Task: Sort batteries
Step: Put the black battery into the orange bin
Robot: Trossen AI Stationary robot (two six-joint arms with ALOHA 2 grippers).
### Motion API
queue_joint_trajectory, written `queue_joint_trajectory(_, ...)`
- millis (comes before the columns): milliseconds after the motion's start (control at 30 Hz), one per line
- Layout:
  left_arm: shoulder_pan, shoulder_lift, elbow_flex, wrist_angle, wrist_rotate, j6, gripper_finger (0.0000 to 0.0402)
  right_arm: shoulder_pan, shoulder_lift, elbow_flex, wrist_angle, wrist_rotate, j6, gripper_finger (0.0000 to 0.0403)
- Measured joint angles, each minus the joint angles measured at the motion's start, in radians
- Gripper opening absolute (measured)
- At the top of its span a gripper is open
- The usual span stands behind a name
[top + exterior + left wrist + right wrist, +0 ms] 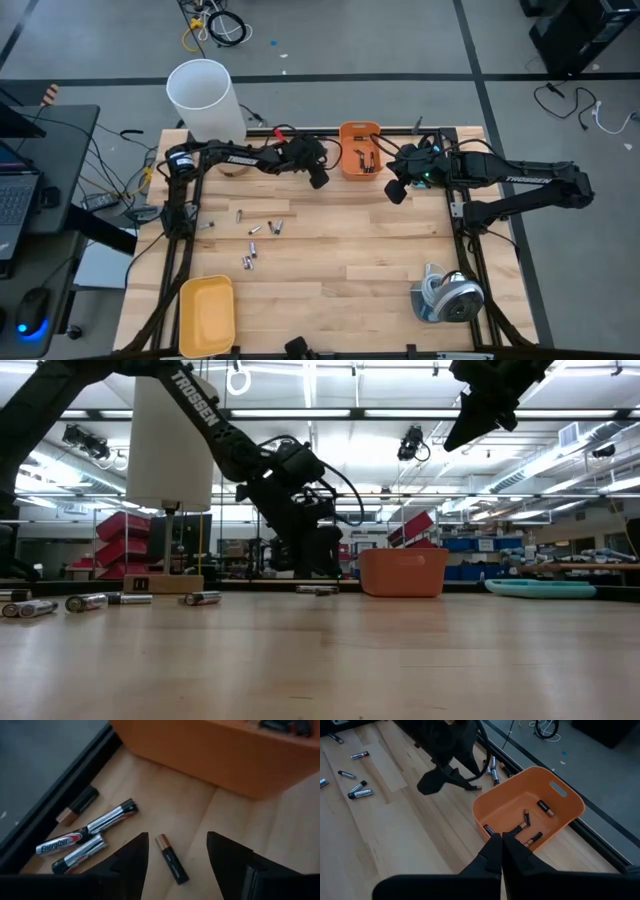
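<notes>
Left gripper (177, 852): low over the table's far edge, just beside the orange bin (360, 150); fingers spread apart, gripping nothing
Dark battery (171, 865): lies flat on the wood between the spread fingers, copper end toward the bin; whether it touches either finger cannot be told
Silver batteries (87, 837): three lie together near the table's black edge rail, beside the dark one; another dark cell (77, 805) lies against the rail
Right gripper (501, 851): raised above the table near the bin's other side; fingers pressed together, empty
Bin contents (532, 822): several dark cells on the bin's floor
Loose batteries (258, 235): scattered on the left half of the table, well apart from the bin
Yellow bin (207, 315): near left corner of the table
White cylinder (205, 100): upright at the far left corner
Tape roll (450, 297): near right corner
</notes>
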Motion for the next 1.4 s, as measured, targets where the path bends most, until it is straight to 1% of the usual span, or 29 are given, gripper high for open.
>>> queue_joint_trajectory(133,0.0,0.02,0.0,0.001,-0.022,0.001,0.0203,0.0,0.0,0.0,0.0,0.0,0.0,0.0)
queue_joint_trajectory(267,0.0,0.031,0.0,-0.024,-0.081,-0.003,0.0203,0.0,0.0,0.0,0.0,0.0,0.0,0.0)
queue_joint_trajectory(367,0.004,0.031,0.0,-0.034,-0.096,-0.006,0.0203,0.0,0.0,0.0,0.0,0.0,0.0,0.0)
queue_joint_trajectory(533,0.014,0.035,0.0,-0.037,-0.094,-0.009,0.0203,0.0,0.0,0.0,0.0,0.0,0.0,0.0)
queue_joint_trajectory(667,0.026,0.057,0.0,-0.02,-0.051,-0.01,0.0203,0.0,0.0,0.0,0.0,0.0,0.0,0.0)
queue_joint_trajectory(933,0.026,0.058,0.0,-0.021,-0.052,0.009,0.0199,0.001,0.0,0.0,0.0,0.0,0.0,0.0)
queue_joint_trajectory(1033,0.026,0.058,0.001,-0.023,-0.051,0.024,0.0185,0.001,0.0,0.0,-0.001,0.0,-0.001,0.0)
queue_joint_trajectory(1167,0.025,0.059,0.002,-0.033,-0.041,0.065,0.015,0.001,0.0,0.0,-0.001,0.0,-0.001,0.0)
queue_joint_trajectory(1300,0.022,0.059,0.004,-0.056,-0.056,0.091,0.0108,0.001,0.0,0.0,-0.001,0.0,-0.001,0.0)
queue_joint_trajectory(1400,0.022,0.059,0.004,-0.066,-0.066,0.094,0.0066,0.001,0.0,0.0,-0.001,0.0,-0.001,0.0)
